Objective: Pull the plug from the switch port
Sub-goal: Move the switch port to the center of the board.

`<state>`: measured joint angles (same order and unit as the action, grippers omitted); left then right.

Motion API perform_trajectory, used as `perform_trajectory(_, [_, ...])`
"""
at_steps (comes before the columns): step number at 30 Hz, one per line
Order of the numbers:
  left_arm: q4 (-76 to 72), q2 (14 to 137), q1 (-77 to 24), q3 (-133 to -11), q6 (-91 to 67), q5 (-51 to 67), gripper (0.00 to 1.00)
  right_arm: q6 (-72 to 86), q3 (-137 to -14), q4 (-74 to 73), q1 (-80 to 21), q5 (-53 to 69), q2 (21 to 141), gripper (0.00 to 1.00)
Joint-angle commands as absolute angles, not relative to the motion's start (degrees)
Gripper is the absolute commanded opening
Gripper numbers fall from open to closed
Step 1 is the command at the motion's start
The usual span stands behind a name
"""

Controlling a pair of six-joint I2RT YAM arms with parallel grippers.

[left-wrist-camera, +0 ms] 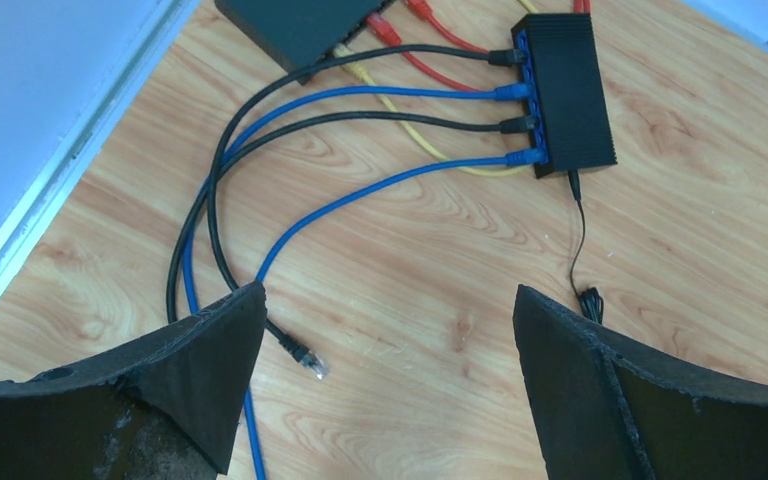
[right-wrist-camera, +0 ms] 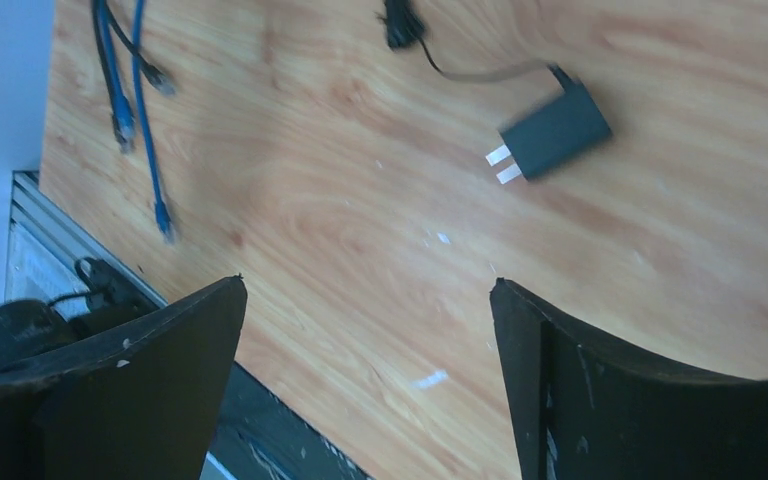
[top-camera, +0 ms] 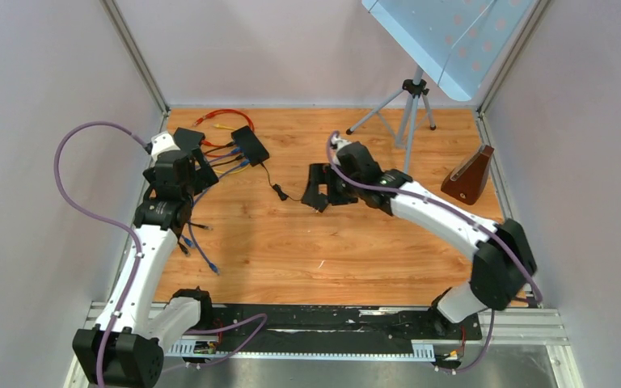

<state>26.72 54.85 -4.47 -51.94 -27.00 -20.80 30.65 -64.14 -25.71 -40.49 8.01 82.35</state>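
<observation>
"When you looked down from above, where did the switch (top-camera: 251, 145) sit?"

"Toward the far left of the wooden table (top-camera: 356, 250), a flat black box lying at an angle. The left wrist camera gave the better look. Four plugs (left-wrist-camera: 510, 92) were seated in a row along one side, black, blue, black, blue, and every one was fully in its port. Their cables (left-wrist-camera: 360, 195) curved back across the wood toward the left arm. A thin power cord (left-wrist-camera: 578, 235) ran off the near end of the switch."

"And the left gripper (left-wrist-camera: 388, 300)?"

"Released, with its jaws spread wide and only wood and cable showing between the two fingers. It hung short of the switch, apart from it and touching none of the plugs. A loose black cable end (left-wrist-camera: 308, 360) with a clear connector lay just by the left finger."

"What else was beside the switch?"

"A second black box (left-wrist-camera: 295, 30) lay just to the left of it, with red leads (left-wrist-camera: 430, 50) and a yellow lead (left-wrist-camera: 400, 115) coming out."

"What of the right gripper (right-wrist-camera: 368, 285)?"

"It was also open and gripping no object, over the middle of the table, well apart from the switch. Its camera showed a black power adapter (right-wrist-camera: 557, 132) lying flat with two prongs, slightly blurred, and some loose blue cable ends (right-wrist-camera: 163, 215) nearer the table's front edge."

"Anything at the back?"

"A tripod (top-camera: 410, 105) under a pale panel (top-camera: 453, 40), and a brown wedge-shaped block (top-camera: 469, 175) near the right edge."
</observation>
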Motion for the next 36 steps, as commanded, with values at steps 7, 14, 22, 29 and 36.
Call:
perform_trajectory(7, [31.8,51.3,-4.0,-54.8,-35.6,-21.3,1.00,34.3,-93.3,-21.4,-44.2,5.6,110.0,0.99])
perform_trajectory(14, [36.7,43.4,-4.0,-46.4,-39.6,-17.3,1.00,37.9,-97.4,-22.9,-45.3,11.3,117.8,0.94])
perform_trajectory(22, [36.9,40.5,-4.0,-43.6,-37.1,-16.9,1.00,35.3,-103.3,-20.9,-47.2,13.9,126.0,0.85])
perform_trajectory(29, [41.2,41.1,-4.0,-44.4,-38.3,-22.2,1.00,32.6,-110.1,-20.9,-51.9,14.7,132.9,0.79])
perform_trajectory(36, [35.2,53.5,-3.6,-45.8,-31.9,-18.6,1.00,30.7,-100.0,-16.2,-53.9,5.1,125.4,0.79])
